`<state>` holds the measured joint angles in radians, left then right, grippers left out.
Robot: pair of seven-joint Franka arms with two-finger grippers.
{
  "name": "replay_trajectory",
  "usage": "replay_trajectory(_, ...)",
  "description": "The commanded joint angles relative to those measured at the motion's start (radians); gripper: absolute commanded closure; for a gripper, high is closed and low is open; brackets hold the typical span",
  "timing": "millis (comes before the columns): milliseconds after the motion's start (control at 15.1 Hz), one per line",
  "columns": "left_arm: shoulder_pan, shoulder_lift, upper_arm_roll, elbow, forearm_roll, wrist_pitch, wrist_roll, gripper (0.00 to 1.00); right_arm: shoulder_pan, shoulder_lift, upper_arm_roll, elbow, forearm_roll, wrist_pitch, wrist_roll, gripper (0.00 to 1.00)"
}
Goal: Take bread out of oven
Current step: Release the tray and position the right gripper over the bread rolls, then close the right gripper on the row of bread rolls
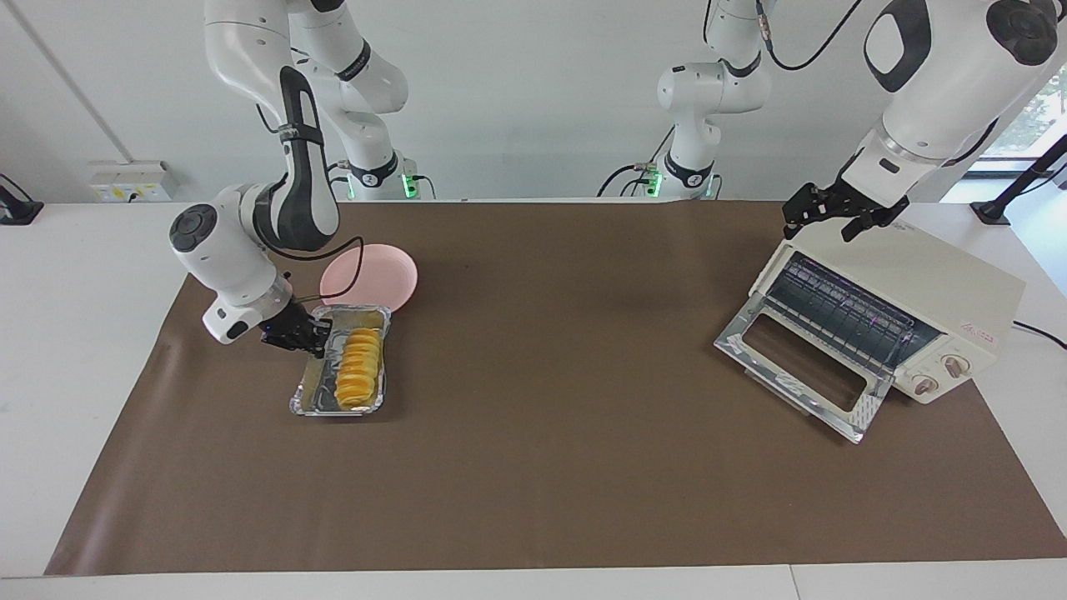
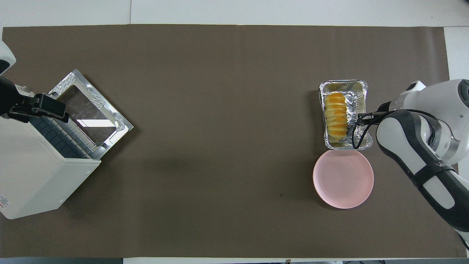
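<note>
Beside the pink plate [image 1: 370, 278], the right claw [image 1: 313, 340] pinches the foil tray [image 1: 313, 392] holding the bread [image 1: 360, 367].

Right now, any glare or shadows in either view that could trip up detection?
Overhead view: a bright reflection streaks the glass of the oven door, and a soft dark shadow lies on the brown mat beside it. Facing view: the foil tray glints around the bread; daylight is blown out in the window at the frame's edge.
</note>
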<state>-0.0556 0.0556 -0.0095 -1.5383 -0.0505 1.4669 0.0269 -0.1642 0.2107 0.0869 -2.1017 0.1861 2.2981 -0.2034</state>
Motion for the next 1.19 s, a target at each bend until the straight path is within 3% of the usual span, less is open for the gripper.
replay_trajectory(0,0.011,-0.008,-0.006,0.001,0.006,0.006,-0.002,0.00,-0.002,0.004,0.004,0.009,0.023,0.012,-0.005,0.46)
replay_trajectory(199,0.011,-0.008,-0.006,0.001,0.006,0.006,-0.002,0.00,0.000,0.003,0.005,0.014,0.016,0.006,-0.004,0.17)
replay_trajectory(530,0.011,-0.007,-0.006,0.001,0.006,0.006,-0.002,0.00,0.075,0.016,0.004,0.109,-0.002,-0.075,0.090,0.17)
replay_trajectory(927,0.011,-0.013,-0.006,0.001,0.006,0.006,-0.002,0.00,0.117,0.055,0.004,0.103,-0.024,-0.029,0.153,0.17)
replay_trajectory(1126,0.011,-0.013,-0.006,0.001,0.006,0.006,-0.002,0.00,0.117,0.058,0.005,0.095,-0.024,-0.023,0.154,0.22)
